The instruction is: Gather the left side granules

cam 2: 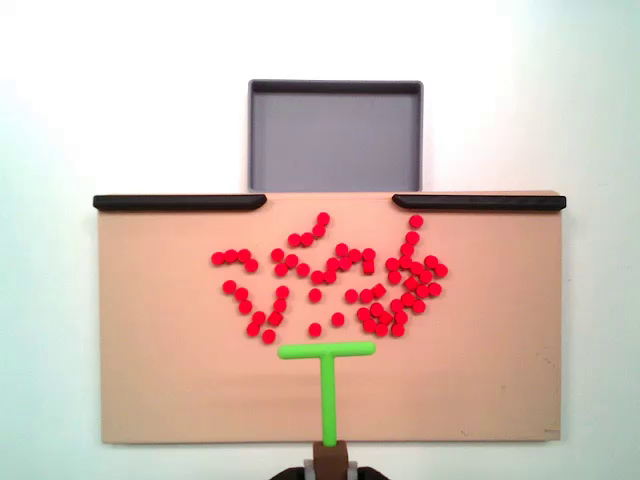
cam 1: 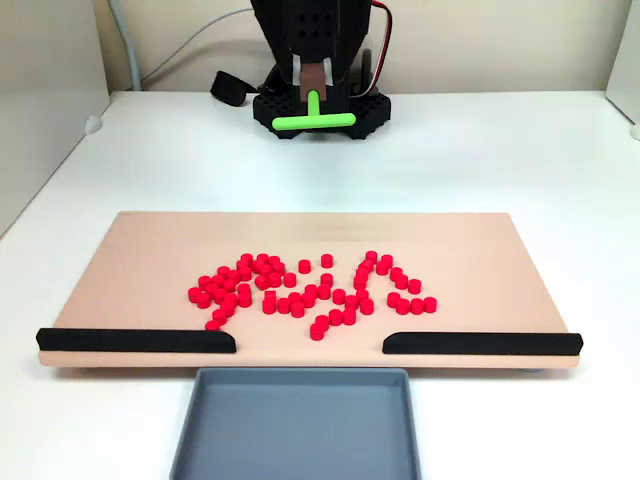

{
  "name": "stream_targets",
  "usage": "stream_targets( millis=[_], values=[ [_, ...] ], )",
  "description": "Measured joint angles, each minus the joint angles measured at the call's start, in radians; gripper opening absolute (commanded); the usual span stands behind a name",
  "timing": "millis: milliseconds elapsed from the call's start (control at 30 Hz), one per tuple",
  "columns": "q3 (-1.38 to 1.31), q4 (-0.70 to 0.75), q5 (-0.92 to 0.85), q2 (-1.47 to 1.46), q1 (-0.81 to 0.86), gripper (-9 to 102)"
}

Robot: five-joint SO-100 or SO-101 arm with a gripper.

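White table; end effector [cam 1: 314, 92] clamping pusher [cam 1: 314, 121]

Red granules [cam 1: 312, 289] scattered mid-board on tan board [cam 1: 150, 260], grey tray [cam 1: 300, 425] in front, gripper [cam 1: 314, 100] clamping green T-shaped pusher [cam 1: 315, 121] behind

Bright, even light — white table [cam 2: 120, 100] nearly washed out, shadows faint, focus perhaps slightly soft.

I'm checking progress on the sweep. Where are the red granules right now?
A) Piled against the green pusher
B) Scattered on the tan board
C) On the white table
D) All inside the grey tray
B: the granules lie spread across the tan board, while the grey tray holds none.
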Motion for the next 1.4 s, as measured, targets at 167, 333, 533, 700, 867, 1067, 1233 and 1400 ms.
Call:
stream_targets(
  millis=[167, 333, 533, 700, 867, 1067, 1233, 1400],
  values=[
    [0.0, -0.011, 0.002, -0.057, 0.0, 0],
    [0.0, -0.011, 0.002, -0.058, 0.002, 0],
    [0.0, -0.011, 0.002, -0.058, 0.002, 0],
    [0.0, -0.011, 0.002, -0.058, 0.002, 0],
    [0.0, -0.011, 0.002, -0.058, 0.002, 0],
    [0.0, -0.011, 0.002, -0.058, 0.002, 0],
    [0.0, -0.011, 0.002, -0.058, 0.002, 0],
    [0.0, -0.011, 0.002, -0.058, 0.002, 0]
  ],
)
